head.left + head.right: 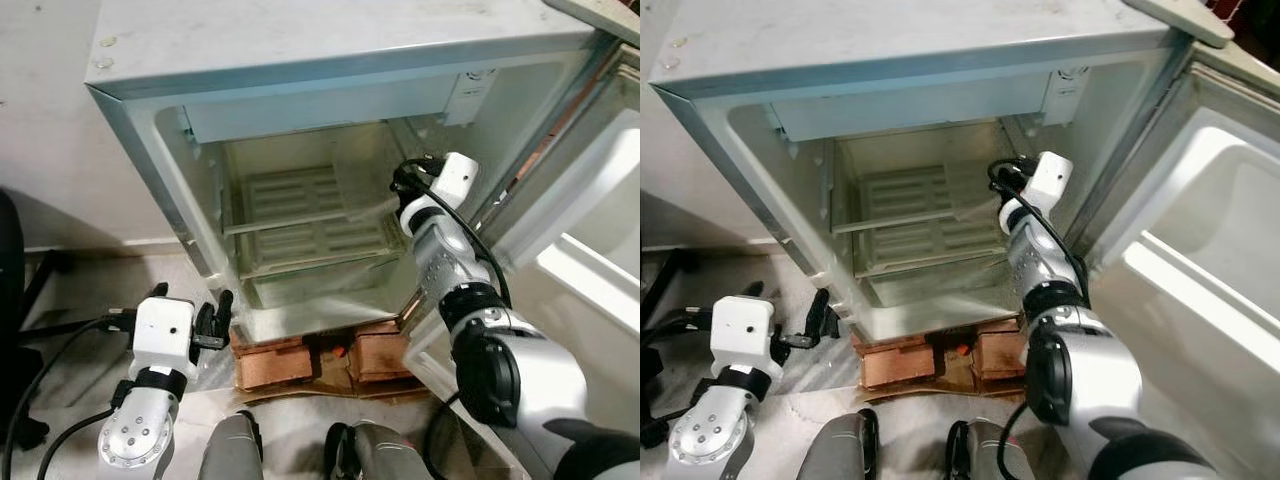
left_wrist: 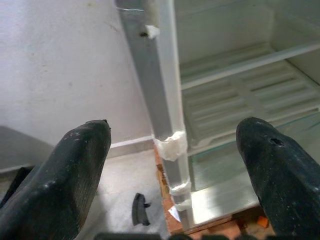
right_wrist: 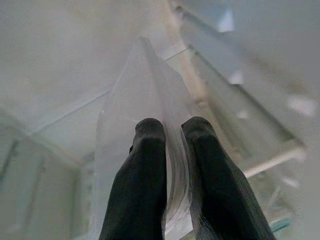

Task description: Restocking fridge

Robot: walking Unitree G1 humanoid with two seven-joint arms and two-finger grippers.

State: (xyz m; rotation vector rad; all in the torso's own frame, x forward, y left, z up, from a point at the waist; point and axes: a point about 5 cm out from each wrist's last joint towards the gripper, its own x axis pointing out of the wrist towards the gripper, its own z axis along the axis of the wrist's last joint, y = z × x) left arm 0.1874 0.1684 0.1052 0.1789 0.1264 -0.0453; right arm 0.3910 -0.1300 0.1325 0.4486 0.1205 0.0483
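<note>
Right end effector pinches clear bag inside fridge.

My right gripper tips are hidden behind my own wrist in both eye views. The clear sheet they pinch is faint against the fridge interior, its lower edge blurred. The fridge door is cut off at the frame edge. The small black object on the floor can't be identified.

Silver arms with black joints and looping black cables end in white wrist blocks and black-fingered grippers.
</note>
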